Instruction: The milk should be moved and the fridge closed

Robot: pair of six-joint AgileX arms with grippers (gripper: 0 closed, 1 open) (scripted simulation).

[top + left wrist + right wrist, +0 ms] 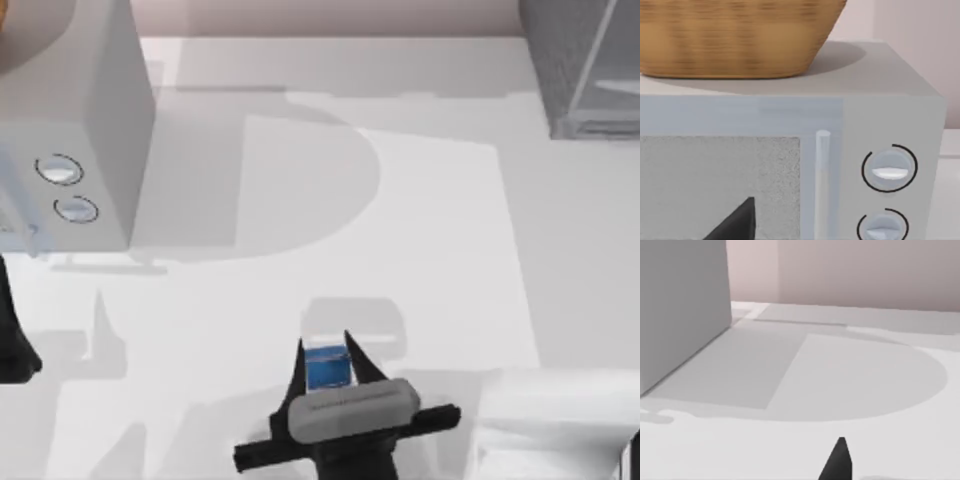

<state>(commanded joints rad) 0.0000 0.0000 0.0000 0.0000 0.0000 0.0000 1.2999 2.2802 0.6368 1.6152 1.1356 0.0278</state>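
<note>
The milk (326, 368), a small blue-topped carton, sits near the table's front edge at the middle. My right gripper (325, 348) reaches in from the front with a dark finger against each side of the carton, shut on it. One of its fingertips (840, 460) shows in the right wrist view, where the carton is hidden. The fridge (580, 70), dark grey and speckled with a light inside, stands at the far right corner. My left gripper (12, 345) is parked at the left edge, facing the dialled box.
A pale grey box with two round dials (80, 120) stands at the far left, with a wicker basket (730, 35) on top. Open white tabletop (400, 220) lies between it and the fridge.
</note>
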